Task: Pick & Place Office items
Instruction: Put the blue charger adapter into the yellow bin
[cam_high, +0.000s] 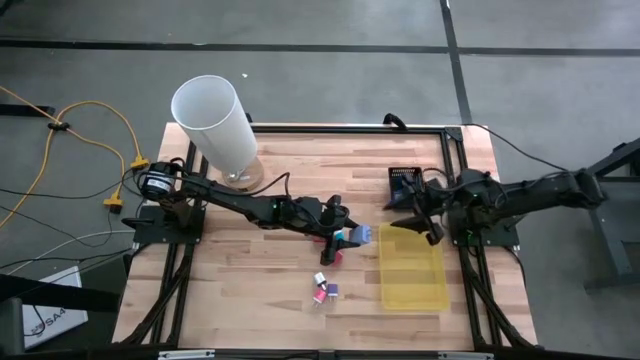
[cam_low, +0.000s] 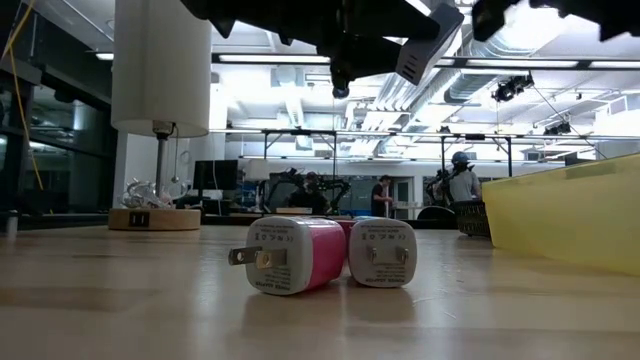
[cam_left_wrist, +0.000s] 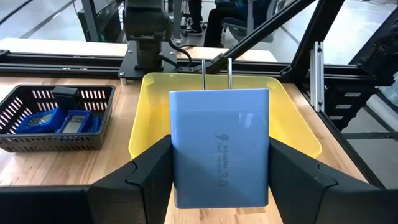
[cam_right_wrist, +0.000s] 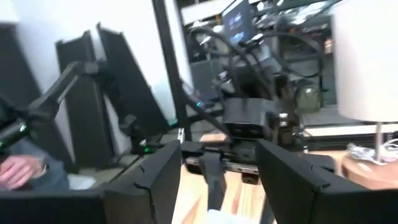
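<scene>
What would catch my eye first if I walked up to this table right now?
Probably the left gripper in mid-table, clamping a blue charger block with its prongs aimed at the yellow tray. Next, the tall white cylinder at the table's far left. On the wood nearer the front edge lie pink-and-white chargers.

A yellow translucent tray (cam_high: 412, 272) lies on the wooden surface (cam_high: 250, 290) at the lower right of the overhead frame. Above it, right of centre, sits a small black mesh basket (cam_high: 404, 183) (blue items show inside it in the left wrist view). A tall white cylinder (cam_high: 215, 122) on a round wooden base stands at the upper left. A yellow cable (cam_high: 75, 135) trails over the floor at far left.
</scene>
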